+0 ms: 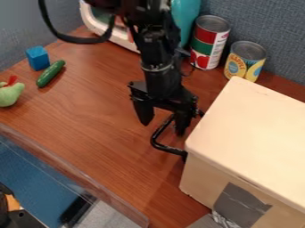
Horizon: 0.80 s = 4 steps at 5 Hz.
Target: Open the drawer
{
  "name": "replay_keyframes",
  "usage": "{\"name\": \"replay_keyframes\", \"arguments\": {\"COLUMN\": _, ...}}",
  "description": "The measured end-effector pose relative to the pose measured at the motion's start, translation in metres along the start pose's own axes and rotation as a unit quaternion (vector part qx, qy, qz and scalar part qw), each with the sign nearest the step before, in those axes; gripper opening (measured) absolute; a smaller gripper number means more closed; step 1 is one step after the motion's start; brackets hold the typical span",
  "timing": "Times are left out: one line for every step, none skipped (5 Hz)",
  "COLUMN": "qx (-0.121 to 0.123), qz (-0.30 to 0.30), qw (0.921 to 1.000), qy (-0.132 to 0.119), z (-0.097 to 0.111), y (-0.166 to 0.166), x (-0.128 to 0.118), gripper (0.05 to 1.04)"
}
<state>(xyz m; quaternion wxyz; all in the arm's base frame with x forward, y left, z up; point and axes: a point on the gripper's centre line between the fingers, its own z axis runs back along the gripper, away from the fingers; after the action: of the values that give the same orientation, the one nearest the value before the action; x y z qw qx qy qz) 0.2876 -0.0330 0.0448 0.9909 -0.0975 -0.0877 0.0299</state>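
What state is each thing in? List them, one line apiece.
Gripper: open, fingers apart, at the handle.
Handle: sticking out from the box.
Drawer: cannot tell for sure, likely shut.
Box: upright, top closed.
Gray tape: stuck to the box's side.
Red-and-green can: upright.
Yellow can: upright.
Cucumber: lying lengthwise.
Blue block: resting flat.

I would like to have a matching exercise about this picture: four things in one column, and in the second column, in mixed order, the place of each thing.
Things
1. Blue block
2. Black handle
3. Grey patch
4. Yellow can

Places
A. On the side of the pale box
B. Beside the red and green can
C. Beside the cucumber
D. At the open gripper

Right pairs: 1-C, 2-D, 3-A, 4-B
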Motion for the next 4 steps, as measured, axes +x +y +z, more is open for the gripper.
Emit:
{"name": "replay_keyframes", "arguments": {"qx": 0.01, "qz": -0.003, "qw": 0.9999, "qy": 0.009, "z": -0.011, "y": -0.005, "x": -0.001, "gripper": 0.918}}
{"name": "replay_keyframes", "arguments": {"qx": 0.017, "qz": 0.013, "qw": 0.9997, "qy": 0.007, "z": -0.018, "y": -0.004, "x": -0.002, "gripper": 0.617}}
{"name": "replay_keyframes", "arguments": {"qx": 0.026, "qz": 0.007, "qw": 0.9996, "qy": 0.008, "z": -0.02, "y": 0.0, "x": -0.005, "gripper": 0.318}}
{"name": "replay_keyframes", "arguments": {"qx": 0.035, "qz": -0.004, "qw": 0.9993, "qy": 0.013, "z": -0.02, "y": 0.011, "x": -0.008, "gripper": 0.157}}
